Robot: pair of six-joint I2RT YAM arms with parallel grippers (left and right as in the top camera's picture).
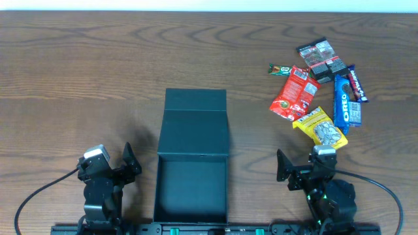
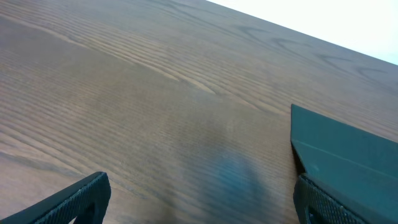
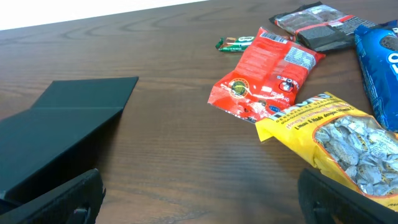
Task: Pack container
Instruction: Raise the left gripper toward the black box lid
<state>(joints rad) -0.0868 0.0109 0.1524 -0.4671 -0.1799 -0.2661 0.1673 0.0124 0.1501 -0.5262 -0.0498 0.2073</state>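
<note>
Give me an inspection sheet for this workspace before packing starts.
Surface: brown wood-grain table, no spills seen.
Job's things: dark green container, lid open, nothing seen inside; likely load piled at the right: red packet, yellow packet, Oreo pack, black packet, green bar, dark bar.
Clutter: nothing seen.
Grippers: left gripper open, empty; right gripper open, empty, near the yellow packet.
Cables: black left cable and right cable loop out from the grippers.
Surroundings: pale strip beyond the far edge; nothing else seen.

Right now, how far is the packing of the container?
Done: the container stands open, nothing inside. In hand: nothing; left claw and right claw are open. Left: every snack, like the red packet, yellow packet and Oreo pack, lies on the table.
</note>
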